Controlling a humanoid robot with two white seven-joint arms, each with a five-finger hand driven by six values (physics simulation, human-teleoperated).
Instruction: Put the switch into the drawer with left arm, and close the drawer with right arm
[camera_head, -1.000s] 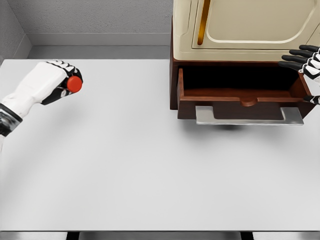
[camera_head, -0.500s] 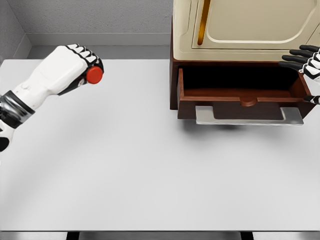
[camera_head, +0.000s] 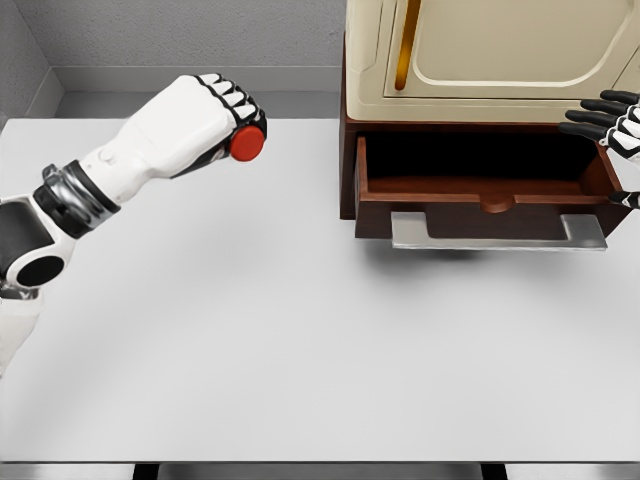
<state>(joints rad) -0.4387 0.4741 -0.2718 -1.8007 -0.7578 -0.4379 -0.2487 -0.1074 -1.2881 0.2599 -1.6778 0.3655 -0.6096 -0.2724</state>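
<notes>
We have the switch (camera_head: 247, 143) in our left robot hand (camera_head: 205, 115), fingers curled tight around it so that only its red round end shows at the hand's front. The hand is raised above the counter (camera_head: 250, 330), so the pick-up looks done; the carry is under way, and the drop and the closing are both left.

The drawer (camera_head: 480, 190) lies to the right of our left hand and a little lower, pulled out and apparently empty, its silver handle (camera_head: 498, 232) facing us. Between hand and drawer we see only bare counter, so the sideways path looks free. We judge the tight spots to be the drawer's left wall, nearest the hand, and the cream cabinet body (camera_head: 490, 55) overhanging the rear of the cavity; coming in over the front part should leave more headroom.

Our right robot hand (camera_head: 612, 118) waits at the picture's right edge, beside the drawer's right wall, fingers stretched out and holding nothing.
</notes>
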